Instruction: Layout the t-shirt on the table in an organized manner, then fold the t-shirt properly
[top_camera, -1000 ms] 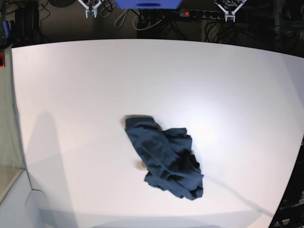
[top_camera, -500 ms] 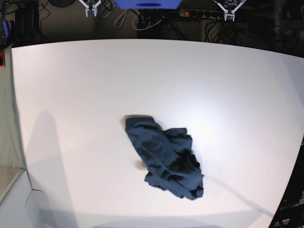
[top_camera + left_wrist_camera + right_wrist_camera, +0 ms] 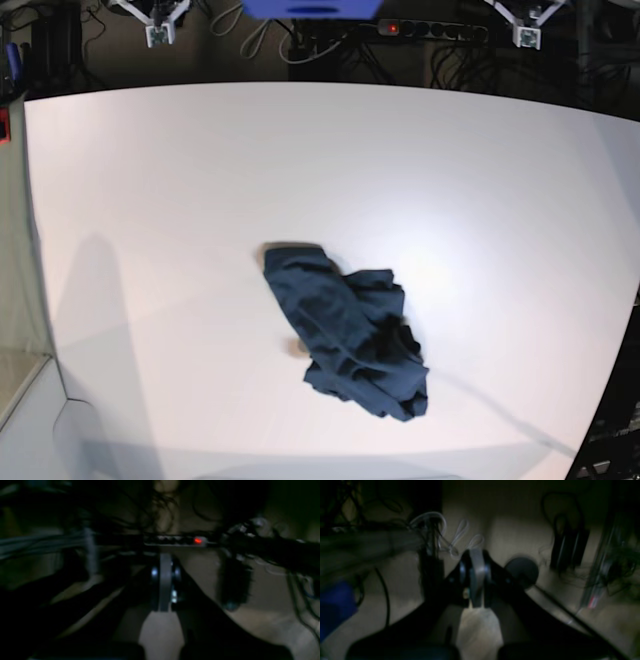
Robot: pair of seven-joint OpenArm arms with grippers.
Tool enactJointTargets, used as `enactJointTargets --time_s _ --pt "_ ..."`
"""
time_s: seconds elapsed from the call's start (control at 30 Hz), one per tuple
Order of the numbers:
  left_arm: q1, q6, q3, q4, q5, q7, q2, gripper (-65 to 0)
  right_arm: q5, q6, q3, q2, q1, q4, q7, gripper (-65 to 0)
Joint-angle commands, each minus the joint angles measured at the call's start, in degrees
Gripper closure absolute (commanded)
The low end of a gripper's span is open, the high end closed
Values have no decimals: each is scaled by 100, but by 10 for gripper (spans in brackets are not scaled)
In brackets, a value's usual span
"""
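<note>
The t-shirt (image 3: 345,332) lies crumpled on the bench (image 3: 180,180), nearer its front edge than its far edge. The left end effector (image 3: 527,36) and right end effector (image 3: 159,33) are both clenched, empty, beyond the far edge.

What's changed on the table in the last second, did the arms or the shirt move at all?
Both grippers moved outward along the top edge of the base view: the right gripper slid toward that view's left, the left gripper toward its right. Both are shut and empty, well away from the cloth. The shirt lies in the same crumpled heap on the table; nothing was grasped or released.
</note>
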Motion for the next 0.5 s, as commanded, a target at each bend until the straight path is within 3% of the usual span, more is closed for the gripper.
enactJointTargets --time_s 0.0,0.23,0.47 --pt "134 -34 -67 370 -19 -18 -19 0 19 -14 25 26 -183 329 -22 0" --pt "802 -34 -472 2216 -19 685 -10 0 19 -14 -1 166 -903 2219 -708 0" --pt "943 -34 -990 2963 -309 711 166 0 10 -14 34 201 -886 2861 -892 0"
